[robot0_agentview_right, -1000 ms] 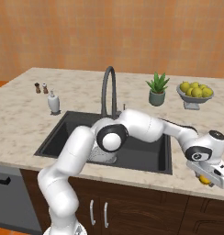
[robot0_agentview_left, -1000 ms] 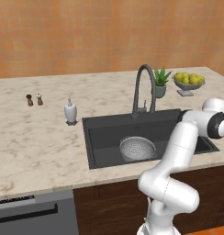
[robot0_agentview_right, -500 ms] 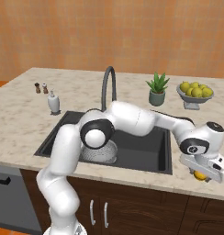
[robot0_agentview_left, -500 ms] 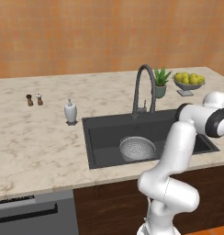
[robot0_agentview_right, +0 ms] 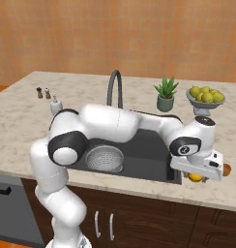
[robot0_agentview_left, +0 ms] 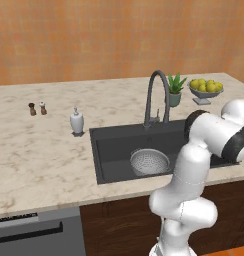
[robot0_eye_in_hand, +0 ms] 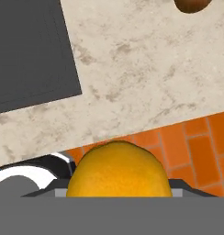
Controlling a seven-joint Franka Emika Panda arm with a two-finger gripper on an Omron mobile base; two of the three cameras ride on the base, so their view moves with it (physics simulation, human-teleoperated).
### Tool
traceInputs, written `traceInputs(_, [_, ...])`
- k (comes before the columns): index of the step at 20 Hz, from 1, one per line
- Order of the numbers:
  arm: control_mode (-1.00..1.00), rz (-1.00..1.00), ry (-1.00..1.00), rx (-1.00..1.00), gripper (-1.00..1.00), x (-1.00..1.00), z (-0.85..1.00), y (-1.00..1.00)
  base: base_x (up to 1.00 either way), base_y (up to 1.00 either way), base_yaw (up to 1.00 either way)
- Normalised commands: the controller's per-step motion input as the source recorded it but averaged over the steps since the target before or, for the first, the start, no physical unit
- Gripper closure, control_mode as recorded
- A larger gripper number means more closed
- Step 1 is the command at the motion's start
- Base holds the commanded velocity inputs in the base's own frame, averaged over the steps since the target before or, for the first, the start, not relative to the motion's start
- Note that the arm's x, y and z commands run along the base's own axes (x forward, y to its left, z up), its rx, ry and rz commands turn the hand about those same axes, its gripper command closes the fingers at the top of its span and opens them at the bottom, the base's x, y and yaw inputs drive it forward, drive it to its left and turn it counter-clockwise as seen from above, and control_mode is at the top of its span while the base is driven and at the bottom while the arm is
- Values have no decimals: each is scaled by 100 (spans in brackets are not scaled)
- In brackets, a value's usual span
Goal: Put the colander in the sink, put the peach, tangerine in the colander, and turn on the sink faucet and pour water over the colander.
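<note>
Colander: round perforated silver-grey metal colander (robot0_agentview_left: 150, 161) sits in the dark grey rectangular sink (robot0_agentview_left: 110, 149).
End effector: end effector (robot0_agentview_right: 196, 176) closed on round orange tangerine (robot0_eye_in_hand: 119, 170), above the beige marble desk (robot0_agentview_right: 207, 191) edge, right of sink.
Peach: brownish round peach (robot0_eye_in_hand: 191, 4) on desk.

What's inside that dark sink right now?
In the sink sits the metal colander, with no fruit in it. The round drain cannot be seen; the robot's arm covers part of the basin's right side.

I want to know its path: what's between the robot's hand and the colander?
In the right base view, the gripper holds an orange fruit over the counter. Between it and the colander lie a counter strip, the sink rim and bare basin floor.
</note>
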Motion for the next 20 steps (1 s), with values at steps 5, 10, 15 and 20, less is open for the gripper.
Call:
traceInputs(5, [-100, 16, 0, -4, 100, -20, 31, 91, 0, 0, 0])
traceInputs(10, [-100, 6, 0, 0, 100, -6, 36, 95, 0, 0, 0])
traceInputs(15, [-100, 3, 0, -3, 100, 4, 26, 100, 0, 0, 0])
traceInputs(20, [-100, -1, 1, 0, 100, 28, 3, 99, 0, 0, 0])
